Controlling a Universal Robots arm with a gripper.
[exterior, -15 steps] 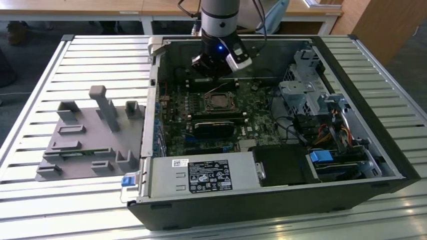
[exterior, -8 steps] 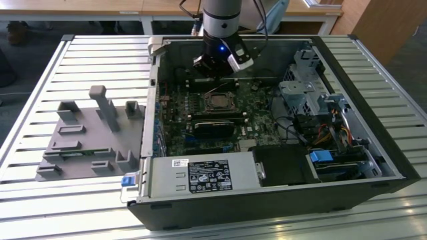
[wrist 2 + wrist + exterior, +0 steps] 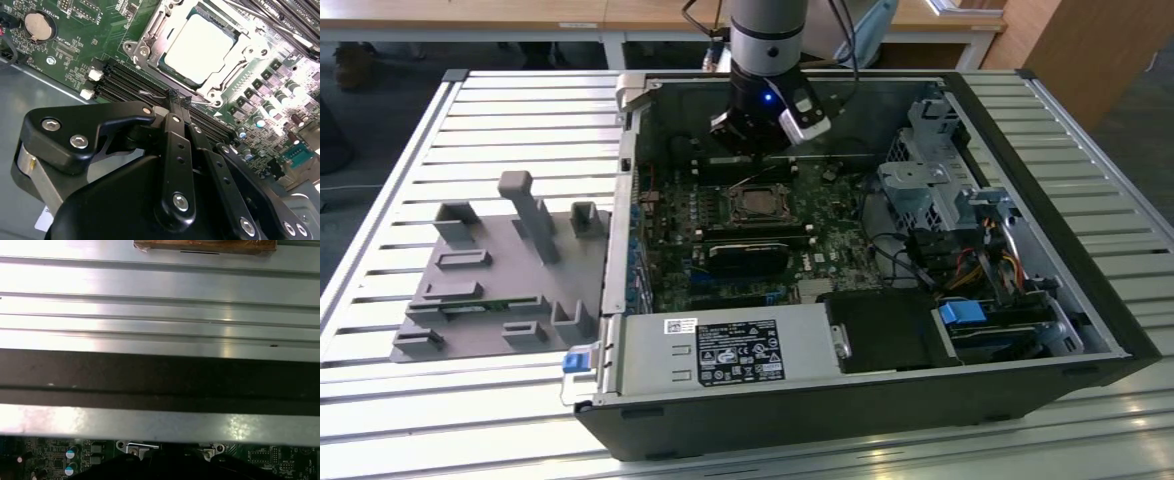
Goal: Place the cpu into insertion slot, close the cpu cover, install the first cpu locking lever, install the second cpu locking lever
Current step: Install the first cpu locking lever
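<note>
— Exterior view: sitting on the slatted bench, an open computer case, with the arm reaching down over the far edge of the motherboard. Seeing the gripper?

— Hanging just above the board, near the case's far wall and a little beyond the insertion slot. Not touching the slot.

— And the cpu?

— Lying flat in the slot, silver top up, clear in the second wrist view. Resting around it, the cpu cover, down and framing the chip.

— Fingers?

— Pressing together at the tips in the second wrist view, over the black memory slots beside the socket. Poking out right at the tips, a thin wire; possibly being pinched, but hard to tell from this angle.

— Anything else on the board?

— Shining near one corner, a coin battery; standing in rows along the socket's other side, small capacitors.

— Around the case?

— Filling the near edge of the case, a grey metal box with a white label. Sitting right beside the case, on the exterior view's left, a grey moulded fixture.

— First wrist view?

— Showing bright bench slats, then the dark case wall, then a strip of green board.
</note>
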